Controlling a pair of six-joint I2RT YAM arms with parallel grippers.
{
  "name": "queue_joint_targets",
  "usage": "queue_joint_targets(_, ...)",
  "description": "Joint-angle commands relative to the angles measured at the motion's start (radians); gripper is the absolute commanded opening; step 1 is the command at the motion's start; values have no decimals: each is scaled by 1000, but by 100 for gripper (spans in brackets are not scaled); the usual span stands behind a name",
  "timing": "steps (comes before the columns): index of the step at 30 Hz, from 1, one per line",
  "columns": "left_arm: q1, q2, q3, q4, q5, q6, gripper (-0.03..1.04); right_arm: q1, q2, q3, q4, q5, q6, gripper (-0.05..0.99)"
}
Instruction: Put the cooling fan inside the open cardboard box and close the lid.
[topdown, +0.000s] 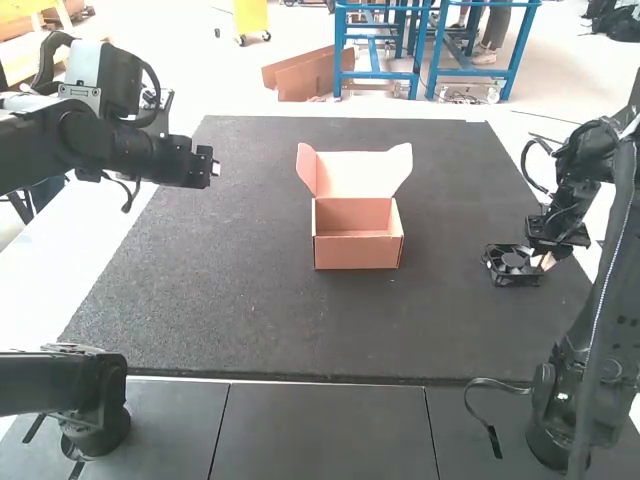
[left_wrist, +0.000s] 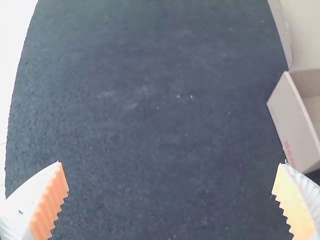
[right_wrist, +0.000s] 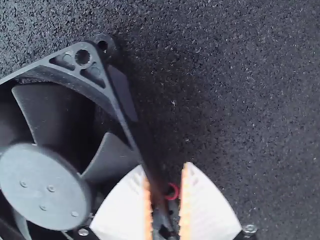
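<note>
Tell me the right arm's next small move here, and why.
Probably lift the fan straight up off the mat. The right arm's jaws are shut on its frame edge, it rests at the mat's right side, and the open box stands apart, mid-mat.

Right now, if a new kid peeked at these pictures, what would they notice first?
Probably the pink-brown cardboard box, standing open with its lid up in the middle of the black mat. Next comes the black cooling fan at the mat's right side, its frame pinched by the right end effector. The left end effector hangs open above the mat's left part.
</note>
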Motion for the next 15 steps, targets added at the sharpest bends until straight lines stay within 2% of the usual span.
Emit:
queue_joint_targets(1, 0, 0, 63, -5, 9, 11, 97, -2, 15, -16, -1, -30, 18, -2)
queue_joint_targets(6, 0, -2, 64, -22, 9, 11, 97, 1, 7, -18, 11, -55, 38, -2)
queue_joint_targets(8, -2, -2, 64, -22, 9, 9, 97, 1, -14, -7, 12, -81, 41, -2)
queue_joint_targets(11, -3, -2, 60, -22, 9, 9, 97, 1, -106, 13, -1, -154, 70, -2)
queue_joint_targets(15, -3, 0, 46, -17, 9, 11, 97, 2, -235, 25, -52, -200, 90, -2)
